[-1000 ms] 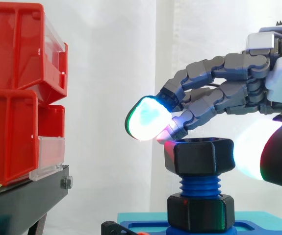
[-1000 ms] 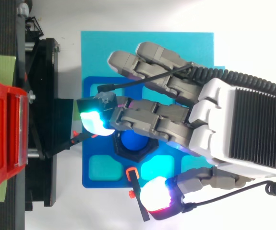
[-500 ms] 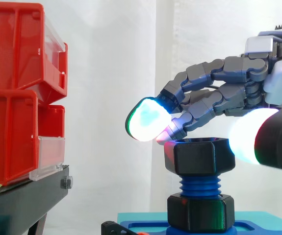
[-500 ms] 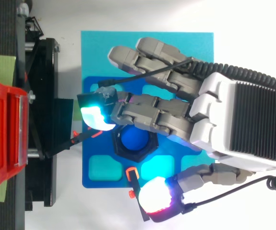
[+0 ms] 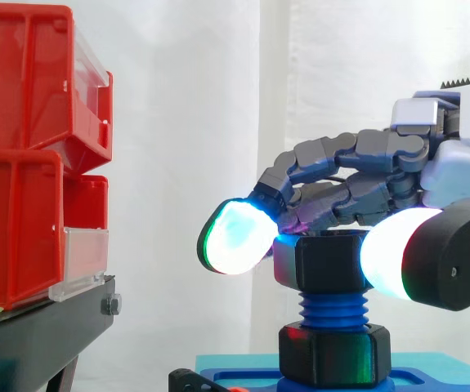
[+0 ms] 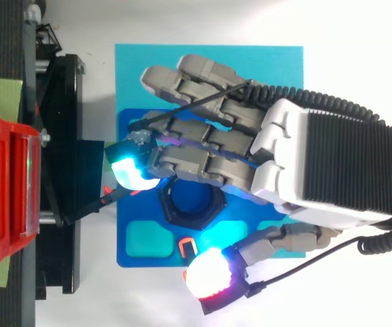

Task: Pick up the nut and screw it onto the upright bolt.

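A black hex nut [image 5: 326, 261] sits threaded on the top of the upright blue bolt [image 5: 333, 310], with a second black nut [image 5: 333, 355] lower at the bolt's foot. In the top view the nut [image 6: 172, 208] rings the bolt's blue tip [image 6: 192, 202]. My hand [image 6: 339, 170] reaches in from the right, its loosely bent fingers [image 6: 196, 153] lying along the nut's far side at nut height. One glowing fingertip [image 5: 230, 237] juts past the nut to the left. The glowing thumb pad [image 6: 206, 281] stands on the near side, a gap apart from the nut.
The bolt stands on a blue base plate [image 6: 134, 204] with shallow cyan pockets, laid on a cyan mat [image 6: 182, 61]. Stacked red bins [image 5: 22, 155] on a black stand [image 5: 38, 335] rise to the left. White curtain hangs behind.
The hand has dropped and slid left. Its fingers now lie beside the nut instead of over it, uncovering the nut from above. The thumb has swung left, level with the nut.
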